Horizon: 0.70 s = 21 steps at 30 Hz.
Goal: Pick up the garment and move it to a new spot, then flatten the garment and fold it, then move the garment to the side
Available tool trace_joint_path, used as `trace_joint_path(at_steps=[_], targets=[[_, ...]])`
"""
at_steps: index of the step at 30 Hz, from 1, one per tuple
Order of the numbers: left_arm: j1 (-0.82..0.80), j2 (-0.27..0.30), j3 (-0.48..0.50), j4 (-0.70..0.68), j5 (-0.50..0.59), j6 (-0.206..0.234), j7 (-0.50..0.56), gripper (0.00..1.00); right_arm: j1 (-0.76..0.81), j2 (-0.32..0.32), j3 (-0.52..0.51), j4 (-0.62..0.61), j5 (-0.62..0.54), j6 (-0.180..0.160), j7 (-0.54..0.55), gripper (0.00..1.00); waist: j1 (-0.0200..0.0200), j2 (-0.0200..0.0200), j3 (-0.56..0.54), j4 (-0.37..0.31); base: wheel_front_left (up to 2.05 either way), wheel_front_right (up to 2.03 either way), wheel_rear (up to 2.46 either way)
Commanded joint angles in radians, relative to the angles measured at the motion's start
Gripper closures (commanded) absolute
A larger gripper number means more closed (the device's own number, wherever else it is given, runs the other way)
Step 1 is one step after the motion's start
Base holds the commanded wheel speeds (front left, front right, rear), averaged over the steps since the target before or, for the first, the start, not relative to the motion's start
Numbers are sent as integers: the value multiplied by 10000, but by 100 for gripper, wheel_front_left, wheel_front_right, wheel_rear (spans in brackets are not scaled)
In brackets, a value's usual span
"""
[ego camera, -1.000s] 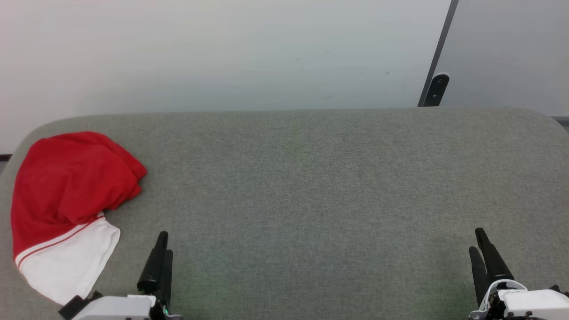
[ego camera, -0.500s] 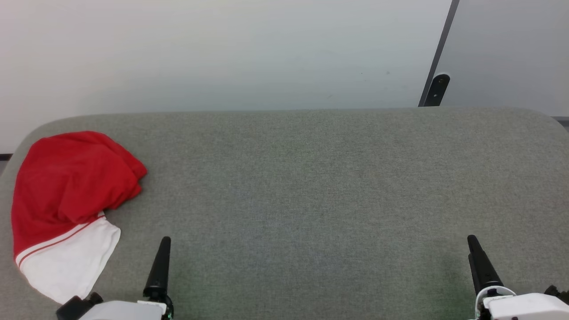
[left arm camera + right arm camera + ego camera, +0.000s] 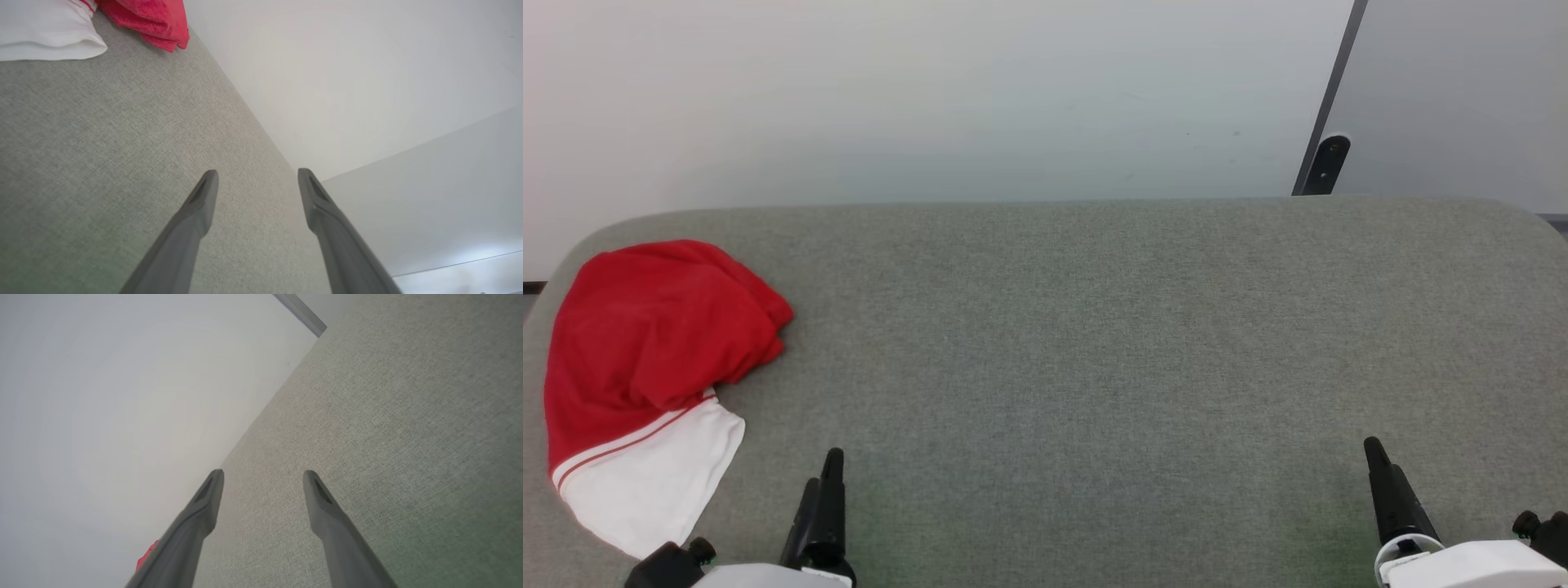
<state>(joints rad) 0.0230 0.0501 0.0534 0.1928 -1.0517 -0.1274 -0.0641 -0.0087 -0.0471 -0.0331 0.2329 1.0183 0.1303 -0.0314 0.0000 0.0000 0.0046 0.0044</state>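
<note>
In the head view, one finger of the right gripper hides the other behind it, and the bottom edge cuts off both grippers' bases. Up-left of the left gripper, the garment runs off the wrist view's top edge. The right gripper's own finger hides all but a red sliver of it.

A surface covered in grey fabric, its far corners rounded, lies before a plain, evenly lit white wall. At upper right, a slanted dark strip with a black bracket edges a pale grey panel.
</note>
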Motion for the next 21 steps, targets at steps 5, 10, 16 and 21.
trace_joint_path(at_steps=[5, 10, 16, 21], targets=[[60, 12, 105, -252, 1188, -20, -208, 0, 53, -62, 49, -212, -1294, 5, -126, 0, 0, 0, -11, 1, 0, 0, 0], [168, 0, 154, -387, 2327, 72, -369, 0, 87, -81, 146, -305, -2428, 5, -265, 0, 0, 0, -17, -2, 0, 0, 0], [326, -1, 44, -533, 3637, 153, -553, 0, 169, -101, 226, -437, -3826, 5, -495, 0, 0, 0, -30, -4, 0, 0, 0], [438, -1, -46, -632, 4490, 228, -696, 0, 269, -75, 222, -545, -4659, 6, -672, 0, 0, 0, -41, -9, 0, 0, 0]])
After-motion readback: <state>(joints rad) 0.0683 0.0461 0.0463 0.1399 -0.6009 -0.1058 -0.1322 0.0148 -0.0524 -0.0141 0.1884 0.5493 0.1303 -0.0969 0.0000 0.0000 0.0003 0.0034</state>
